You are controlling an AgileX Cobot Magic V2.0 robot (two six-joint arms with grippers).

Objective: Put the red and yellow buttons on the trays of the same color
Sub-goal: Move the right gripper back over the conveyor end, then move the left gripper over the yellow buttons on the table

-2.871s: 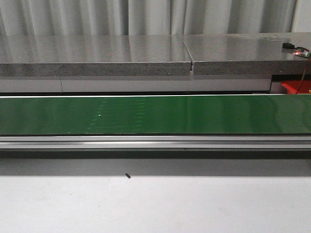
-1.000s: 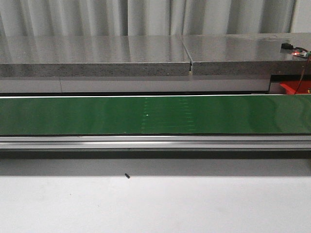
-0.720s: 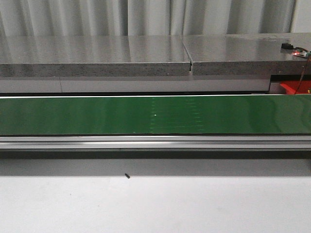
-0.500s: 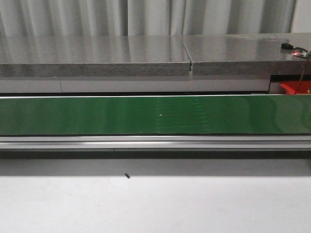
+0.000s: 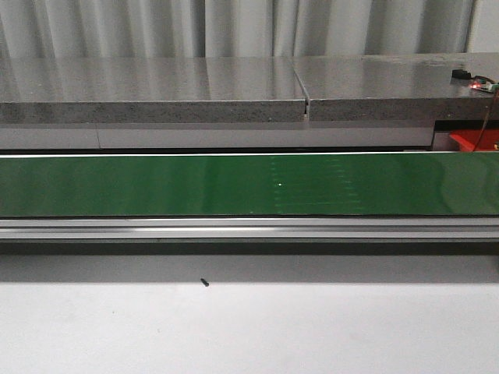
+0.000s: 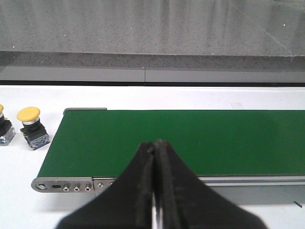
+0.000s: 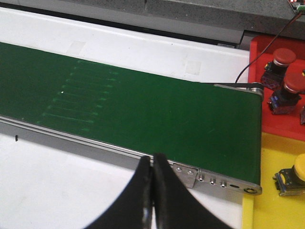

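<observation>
Both pincers, left (image 6: 155,191) and right (image 7: 152,195), are pressed together above the long green conveyor belt (image 5: 156,185); red-capped buttons (image 7: 284,56) sit on the red tray (image 7: 259,47).

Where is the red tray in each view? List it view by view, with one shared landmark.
Front view: the red tray peeks in at the far right edge, just above the belt.
Left wrist view: not in it.
Right wrist view: the red tray lies past the belt's end, holding red buttons.
Shared landmark: the green conveyor belt, seen in all three.
</observation>
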